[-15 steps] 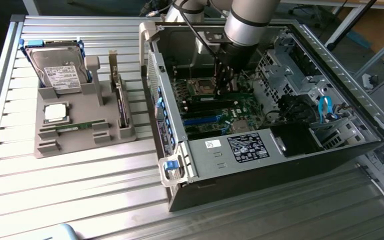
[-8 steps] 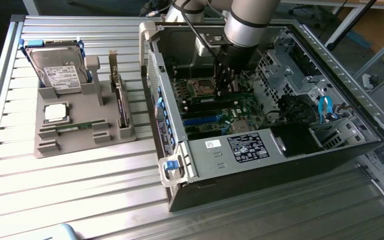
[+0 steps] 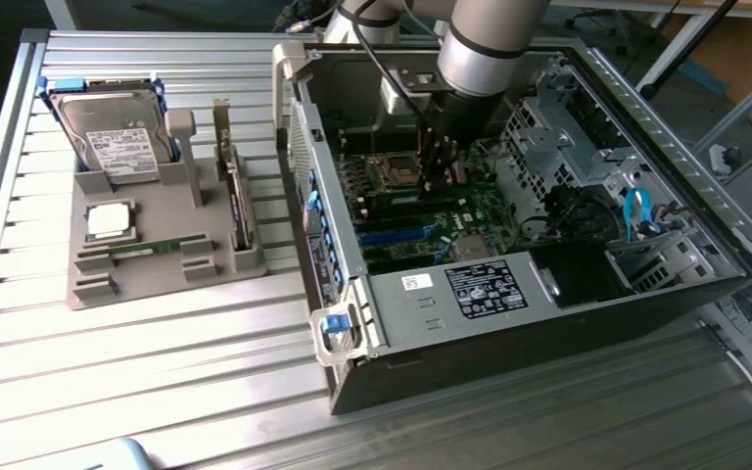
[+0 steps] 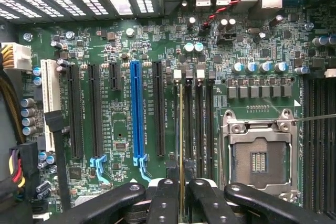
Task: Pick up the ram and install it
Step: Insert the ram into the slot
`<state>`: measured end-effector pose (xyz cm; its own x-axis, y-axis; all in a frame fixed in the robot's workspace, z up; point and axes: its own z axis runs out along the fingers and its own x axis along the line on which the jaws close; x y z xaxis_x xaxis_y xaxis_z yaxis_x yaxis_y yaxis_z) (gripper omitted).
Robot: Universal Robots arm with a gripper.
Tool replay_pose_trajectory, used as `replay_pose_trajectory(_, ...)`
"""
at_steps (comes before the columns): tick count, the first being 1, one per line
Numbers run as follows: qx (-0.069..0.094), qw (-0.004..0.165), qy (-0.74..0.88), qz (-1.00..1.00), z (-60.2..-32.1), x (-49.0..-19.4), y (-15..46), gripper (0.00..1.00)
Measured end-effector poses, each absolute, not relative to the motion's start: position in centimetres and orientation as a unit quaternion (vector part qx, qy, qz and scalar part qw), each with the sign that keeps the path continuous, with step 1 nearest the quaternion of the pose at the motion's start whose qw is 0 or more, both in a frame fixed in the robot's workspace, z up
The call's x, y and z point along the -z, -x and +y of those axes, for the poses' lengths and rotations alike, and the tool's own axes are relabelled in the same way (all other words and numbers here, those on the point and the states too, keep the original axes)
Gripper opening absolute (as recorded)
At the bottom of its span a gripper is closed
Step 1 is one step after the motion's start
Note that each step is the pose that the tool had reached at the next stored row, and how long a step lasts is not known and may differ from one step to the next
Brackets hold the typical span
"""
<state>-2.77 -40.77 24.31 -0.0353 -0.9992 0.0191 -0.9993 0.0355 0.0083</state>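
Now, step in hand: seating the ram (image 4: 181,124) into a memory slot on the motherboard (image 4: 131,40), judged from how it hangs over the slots.
Pincer state: the pincer (image 4: 181,195) is nearly closed, its black fingers (image 4: 164,203) pinching the ram stick edge-on from both sides.
Ram position: held upright inside the computer case (image 3: 689,284), seen as a thin gold-edged line running along one of the black memory slots (image 4: 202,124) just beside the empty CPU socket (image 4: 258,153); whether it touches the slot I cannot tell.
Arm: in the exterior view the arm (image 3: 488,44) reaches straight down into the open case, above the board.
Doing it well: the stick's edge should stay parallel to the slot and centred between the white end latches (image 4: 177,74); any tilt could jam one end.
Pressure: probably even and straight down, not rocking.
Elsewhere: on the table (image 3: 128,392), a grey parts tray (image 3: 89,289) carries a hard drive (image 3: 115,132) and a processor chip (image 3: 111,220), well apart from the case.
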Motion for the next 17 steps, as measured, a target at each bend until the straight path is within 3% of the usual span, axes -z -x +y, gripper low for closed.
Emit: replay_pose_trajectory(17,-0.004,0.01,-0.694,-0.719,-40.78,-23.59,2.9,0.14)
